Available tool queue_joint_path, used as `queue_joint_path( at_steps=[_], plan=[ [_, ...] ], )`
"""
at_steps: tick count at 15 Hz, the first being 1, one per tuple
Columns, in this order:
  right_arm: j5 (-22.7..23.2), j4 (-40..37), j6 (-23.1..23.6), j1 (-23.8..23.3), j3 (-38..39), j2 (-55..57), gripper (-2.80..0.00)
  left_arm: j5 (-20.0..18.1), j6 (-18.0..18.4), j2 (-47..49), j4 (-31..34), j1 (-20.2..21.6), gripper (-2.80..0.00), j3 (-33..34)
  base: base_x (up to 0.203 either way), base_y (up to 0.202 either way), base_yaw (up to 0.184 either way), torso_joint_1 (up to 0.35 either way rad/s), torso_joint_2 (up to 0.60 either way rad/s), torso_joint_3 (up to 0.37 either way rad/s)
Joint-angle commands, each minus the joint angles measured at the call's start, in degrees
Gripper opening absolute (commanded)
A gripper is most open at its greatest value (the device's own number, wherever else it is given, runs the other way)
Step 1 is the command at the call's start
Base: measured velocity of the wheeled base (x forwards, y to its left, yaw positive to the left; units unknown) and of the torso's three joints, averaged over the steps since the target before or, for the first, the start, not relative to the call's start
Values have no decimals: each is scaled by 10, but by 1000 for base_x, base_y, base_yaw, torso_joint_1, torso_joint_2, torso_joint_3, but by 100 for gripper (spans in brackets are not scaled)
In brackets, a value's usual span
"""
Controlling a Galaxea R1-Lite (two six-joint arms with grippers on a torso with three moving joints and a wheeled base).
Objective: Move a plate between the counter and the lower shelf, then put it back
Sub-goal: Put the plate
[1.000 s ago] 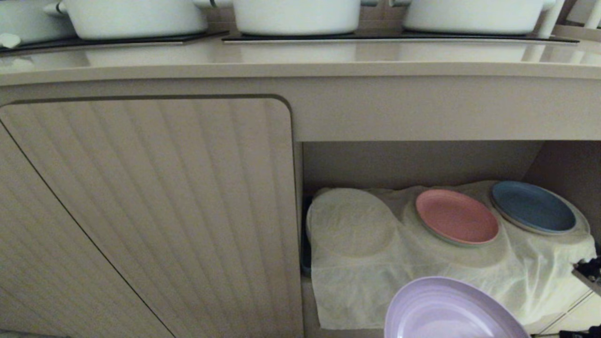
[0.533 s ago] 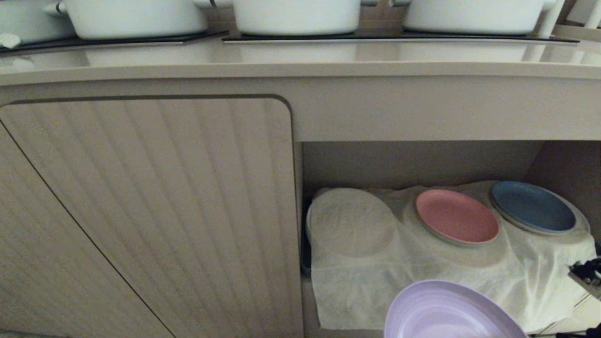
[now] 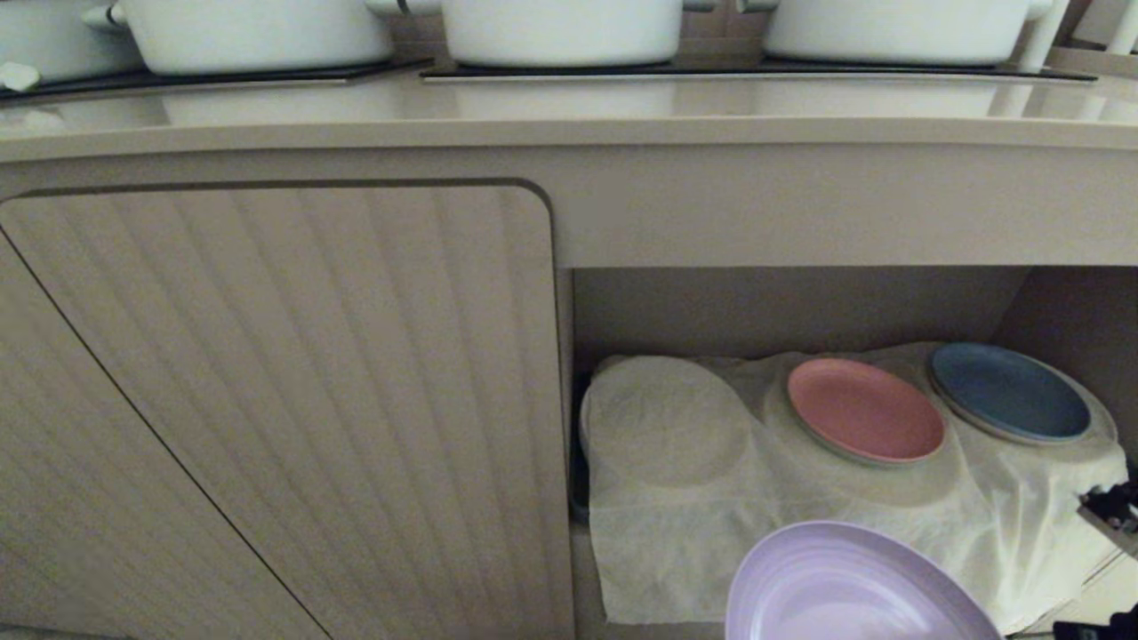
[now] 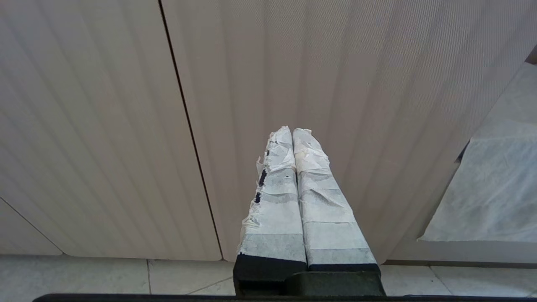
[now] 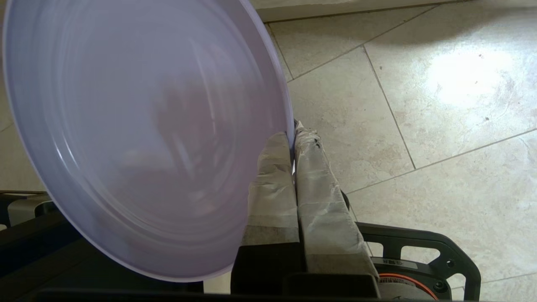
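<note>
The lilac plate (image 3: pixel 853 587) hangs tilted in front of the lower shelf (image 3: pixel 800 307), at the bottom of the head view and overlapping the cloth's front edge. In the right wrist view the plate (image 5: pixel 138 126) fills the left side, and my right gripper (image 5: pixel 292 134) is shut on its rim, over the tiled floor. The beige counter (image 3: pixel 569 111) runs across the top, above the shelf. My left gripper (image 4: pixel 292 132) is shut on nothing and points at the ribbed cabinet door.
On the shelf's wrinkled white cloth (image 3: pixel 702 533) lie a pink plate (image 3: pixel 864 411) and a blue plate (image 3: pixel 1009 393), with a bare round hump (image 3: pixel 667 418) to their left. White pots (image 3: pixel 560 27) stand on the counter. The ribbed door (image 3: pixel 284 400) closes the left side.
</note>
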State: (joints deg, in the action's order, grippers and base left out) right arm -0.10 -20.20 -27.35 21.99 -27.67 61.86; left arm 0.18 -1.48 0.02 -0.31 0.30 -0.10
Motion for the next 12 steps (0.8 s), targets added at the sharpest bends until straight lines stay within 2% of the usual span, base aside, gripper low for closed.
queue_joint_path(
  at_steps=[1,12],
  plan=[
    [0,-1,-2,1,-2,1,-280,0,0,1,0,0,-280,0,0,0,0,0,0,0],
    [-3,-3,-2,2,-3,1,-280,0,0,1,0,0,-280,0,0,0,0,0,0,0]
  ],
)
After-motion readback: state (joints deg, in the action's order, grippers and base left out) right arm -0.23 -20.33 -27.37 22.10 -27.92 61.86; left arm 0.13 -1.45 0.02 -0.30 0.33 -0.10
